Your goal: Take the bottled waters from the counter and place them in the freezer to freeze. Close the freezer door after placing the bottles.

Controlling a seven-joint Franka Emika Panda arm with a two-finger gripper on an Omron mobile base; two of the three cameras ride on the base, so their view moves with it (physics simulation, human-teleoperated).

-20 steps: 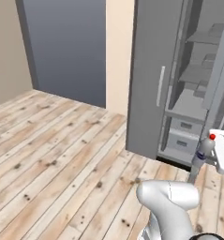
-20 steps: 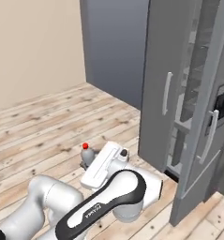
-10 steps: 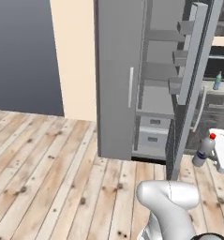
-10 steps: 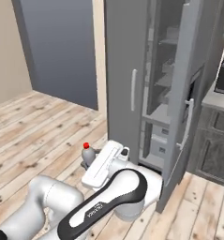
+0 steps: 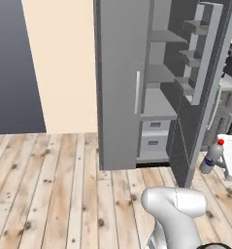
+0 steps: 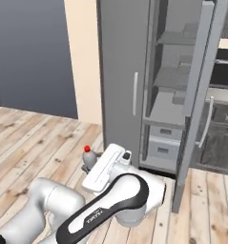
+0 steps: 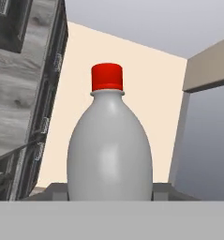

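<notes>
My gripper (image 7: 109, 192) is shut on a whitish water bottle with a red cap (image 7: 109, 140), which stands upright between the fingers. From the base, the bottle (image 5: 212, 156) hangs low at the right, just right of the open freezer door (image 5: 205, 92). In the right base view the bottle (image 6: 89, 157) sits at the tip of the white hand, and the gripper (image 6: 92, 164) is left of the fridge front. The freezer (image 5: 158, 104) stands open, with grey shelves and drawers inside (image 6: 175, 81). A sliver of the counter (image 5: 230, 81) shows behind the door.
The fridge's plain grey door (image 5: 117, 82) is closed, left of the open compartment. The open freezer door (image 6: 199, 86) juts toward me with its shelves and silver handle. Grey drawers (image 6: 220, 143) lie behind it. Wooden floor spreads to the left, below a beige wall (image 5: 64, 73).
The whole scene has slid as the base drove and turned. The fridge and its open freezer now stand nearer and more central. The bottle stays in the gripper.
</notes>
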